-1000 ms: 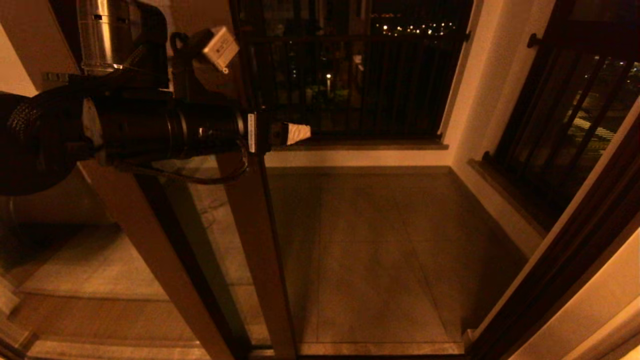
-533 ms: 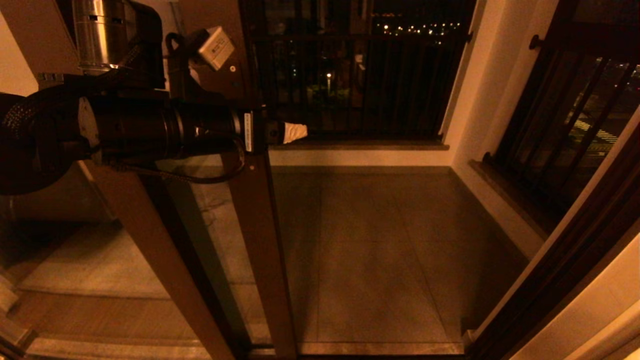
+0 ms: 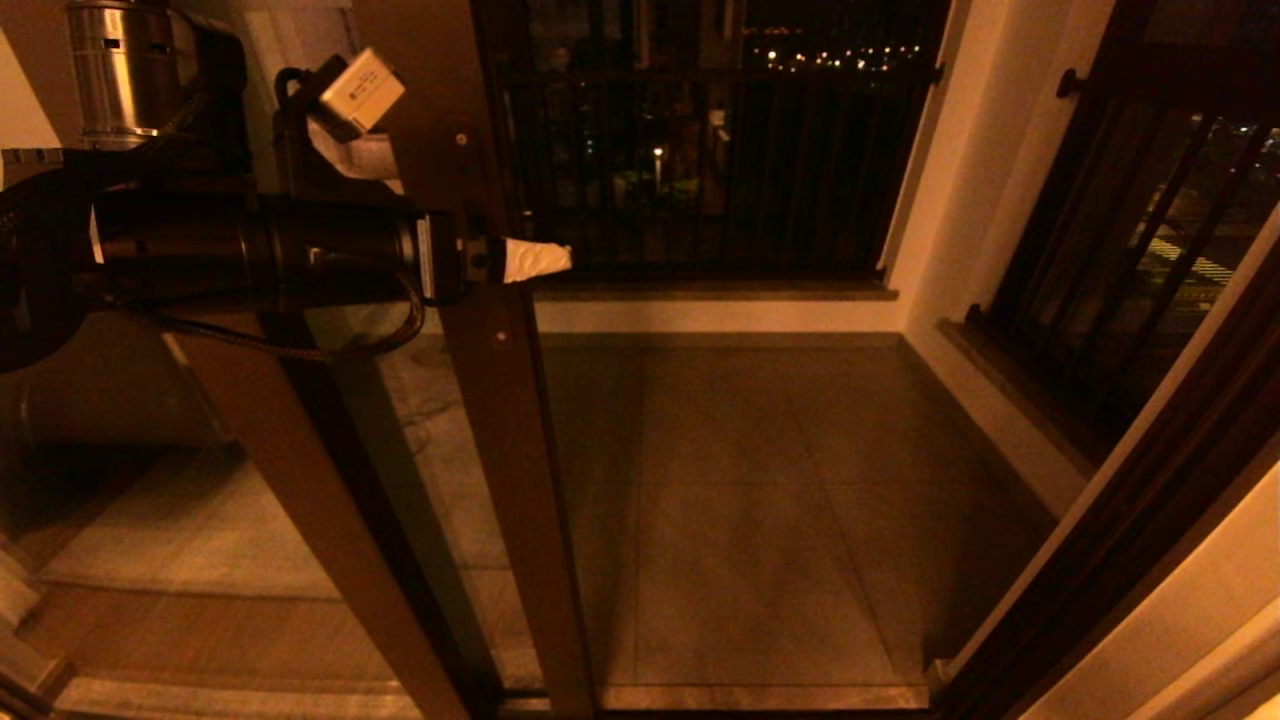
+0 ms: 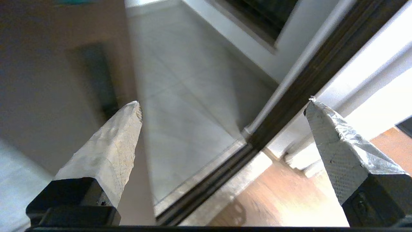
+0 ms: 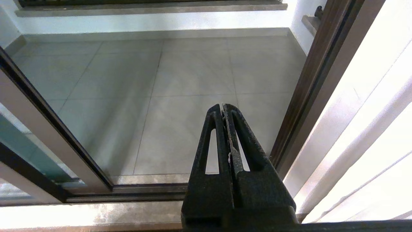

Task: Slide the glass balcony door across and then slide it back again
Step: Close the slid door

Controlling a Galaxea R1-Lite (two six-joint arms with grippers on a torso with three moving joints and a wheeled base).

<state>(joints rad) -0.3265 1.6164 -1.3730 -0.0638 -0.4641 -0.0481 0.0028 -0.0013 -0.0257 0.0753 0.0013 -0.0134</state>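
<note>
The glass balcony door point(image 3: 510, 480) has a reddish-brown stile running from top centre-left down to the floor track. My left arm reaches across it from the left at handle height. One white-taped finger point(image 3: 538, 260) pokes out past the stile's right edge. In the left wrist view the left gripper point(image 4: 224, 101) is open wide, holding nothing. One finger point(image 4: 109, 151) lies beside the blurred stile face, which has a dark slot point(image 4: 96, 80). The right gripper point(image 5: 223, 106) is shut and empty, low over the threshold, and does not show in the head view.
A second panel's plain brown post point(image 3: 300, 480) stands left of the stile. The doorway opens onto a tiled balcony floor point(image 3: 750, 500) with dark railings point(image 3: 700, 150). The fixed dark jamb point(image 3: 1130, 520) runs down the right. The floor track point(image 5: 128, 188) crosses below the right gripper.
My left arm has moved to the left; the door stile has stayed where it was, and the opening is no wider. The right arm has not moved.
</note>
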